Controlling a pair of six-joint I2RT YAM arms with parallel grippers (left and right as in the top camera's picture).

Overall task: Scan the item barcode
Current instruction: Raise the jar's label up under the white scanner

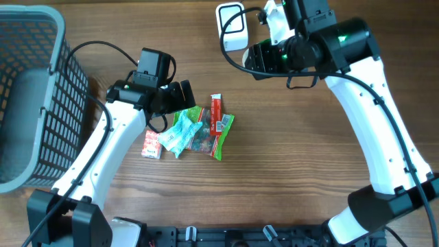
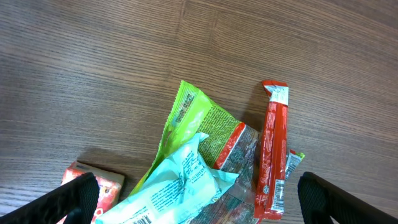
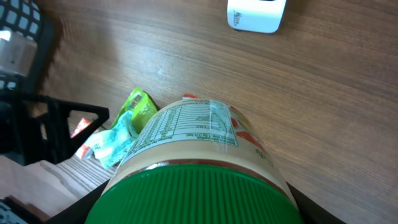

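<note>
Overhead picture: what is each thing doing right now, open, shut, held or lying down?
Left pincer: open, above the snack pile.
Right pincer: shut on the jar.
Jar: held up, green lid on.
Snack pile: lying heaped on the table.
Scanner: on the table, untouched.

The overhead camera hangs above the table and looks straight down, taking in its whole width: basket at the left, white scanner at the far edge, snack pile in the middle, arm bases along the near edge. The left wrist camera sits low over that pile, facing down, so close that the packets fill the lower half of its frame. The right wrist camera looks down and leftward past a green-lidded jar that blocks its lower half — beyond it show the scanner, the pile and the basket's edge. All three views share the pile.
</note>
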